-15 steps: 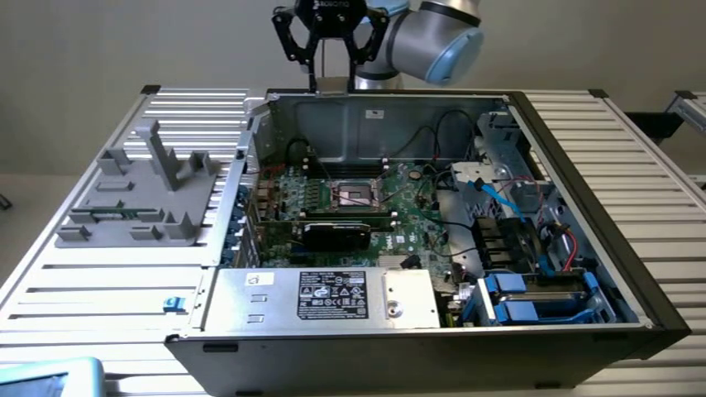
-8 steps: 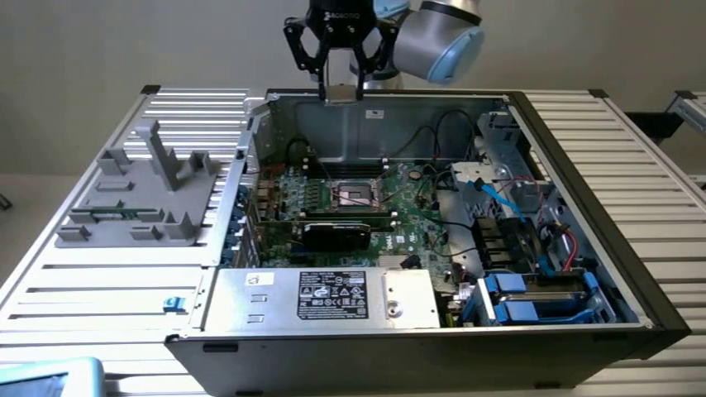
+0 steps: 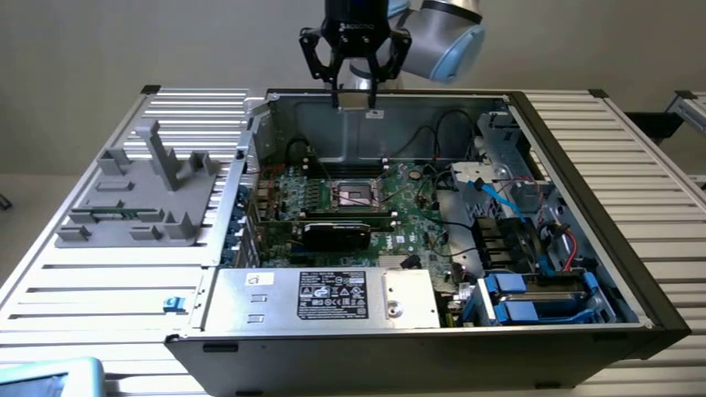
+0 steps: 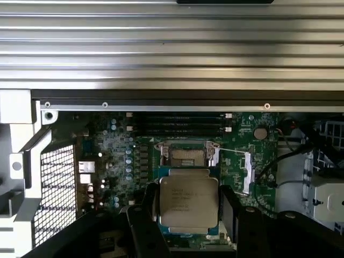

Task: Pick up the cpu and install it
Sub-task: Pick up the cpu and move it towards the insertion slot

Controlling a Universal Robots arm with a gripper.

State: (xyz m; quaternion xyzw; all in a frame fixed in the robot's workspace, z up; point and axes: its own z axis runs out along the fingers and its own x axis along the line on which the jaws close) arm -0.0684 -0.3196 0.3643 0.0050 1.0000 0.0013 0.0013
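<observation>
Fingers [image 4: 228,214] of my gripper [image 3: 355,103] are partly spread and clamped on opposite edges of the cpu [image 4: 188,207], held high over the open computer case [image 3: 364,364], so I judge it wise to keep it level and squared with the socket [image 4: 187,157] while carrying.

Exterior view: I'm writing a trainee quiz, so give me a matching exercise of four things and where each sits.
1 cpu
2 socket
3 grey fixture
4 blue drive caddies

A outside the case, exterior view's left
B held up over the case
C case's near corner, exterior view's right
D middle of the green board

Pairs: 1-B, 2-D, 3-A, 4-C
</observation>
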